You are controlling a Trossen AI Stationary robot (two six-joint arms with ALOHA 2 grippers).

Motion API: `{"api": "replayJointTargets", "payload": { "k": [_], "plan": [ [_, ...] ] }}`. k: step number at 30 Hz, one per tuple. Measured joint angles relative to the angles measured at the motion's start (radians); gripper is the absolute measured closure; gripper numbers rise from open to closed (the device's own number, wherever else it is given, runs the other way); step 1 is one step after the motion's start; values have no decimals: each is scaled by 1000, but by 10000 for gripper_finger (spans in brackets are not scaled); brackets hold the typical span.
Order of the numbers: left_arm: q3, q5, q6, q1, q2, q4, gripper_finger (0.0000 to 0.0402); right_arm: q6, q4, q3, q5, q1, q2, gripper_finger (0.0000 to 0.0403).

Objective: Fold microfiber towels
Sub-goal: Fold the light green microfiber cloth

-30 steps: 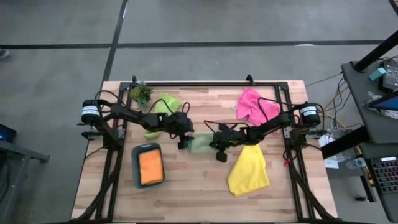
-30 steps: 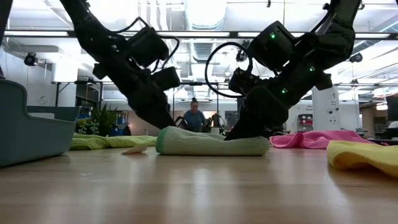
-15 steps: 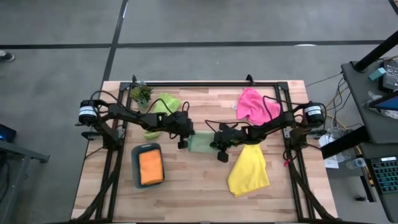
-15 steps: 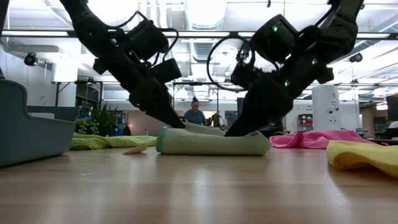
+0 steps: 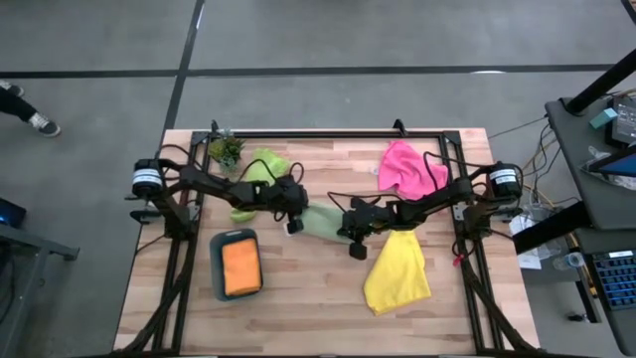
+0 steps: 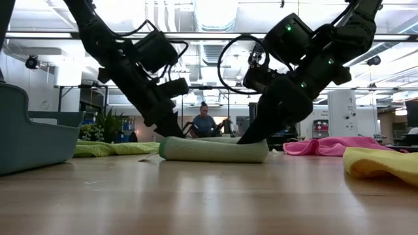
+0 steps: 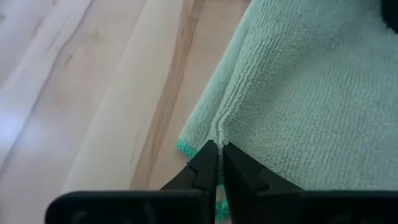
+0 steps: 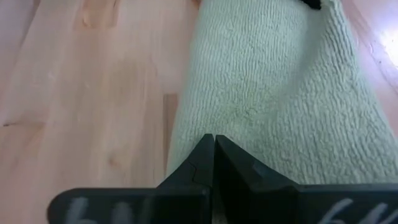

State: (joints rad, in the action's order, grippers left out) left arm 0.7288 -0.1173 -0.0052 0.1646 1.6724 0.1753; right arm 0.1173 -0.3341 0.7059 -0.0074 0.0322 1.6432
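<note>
The pale sage green towel (image 5: 320, 221) lies folded near the middle of the bench (image 5: 318, 308), a low thick pad when seen level across the wood. Both grippers have hold of it: the left gripper (image 5: 292, 223) pinches the end toward the left edge, jaws closed on a raised ridge of the pile, and the right gripper (image 5: 351, 235) nips the opposite end, jaws pressed together on the cloth's border.

Close beside the right gripper, toward the right front corner, the yellow towel (image 5: 397, 270) sprawls loosely — its near corner sits just under the right arm. The pink towel (image 5: 402, 167) is bunched by the back edge on the right side, with a cable looping over it. Behind the left arm the lime green towel (image 5: 256, 171) lies crumpled, partly covered by that arm, and the small potted plant (image 5: 226, 150) stands just beside it near the back left corner. Toward the front left, the teal tray (image 5: 218, 267) holds the orange towel (image 5: 241, 268), folded flat inside — well apart from the sage towel. In the room beyond the bench, a person (image 6: 204, 120) is visible between the two arms.
</note>
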Motion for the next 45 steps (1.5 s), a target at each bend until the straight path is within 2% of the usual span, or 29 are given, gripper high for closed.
{"api": "replayJointTargets", "payload": {
  "k": [6,15,19,23,27,31,33,39,45],
  "plan": [
    [7,-2,-16,0,0,-2,386,-5,25,0,0,0,-12,394],
    [3,-26,60,2,-85,-7,296,25,49,0,14,9,-97,394],
    [6,-31,121,2,-106,-4,262,67,10,0,106,9,-84,394],
    [8,-27,119,0,-136,0,242,81,-97,0,150,14,-37,394],
    [0,151,121,-25,-148,39,238,41,-262,0,204,13,41,394],
    [-14,174,121,-52,-130,47,238,19,-377,3,284,-7,113,394],
    [-19,145,114,-59,-110,63,243,20,-401,5,304,-20,141,394],
    [-23,-73,63,-59,-65,105,272,28,-474,6,339,-33,213,394],
    [-22,-103,37,-60,11,205,296,3,-490,7,375,-33,254,394]
  ]
}}
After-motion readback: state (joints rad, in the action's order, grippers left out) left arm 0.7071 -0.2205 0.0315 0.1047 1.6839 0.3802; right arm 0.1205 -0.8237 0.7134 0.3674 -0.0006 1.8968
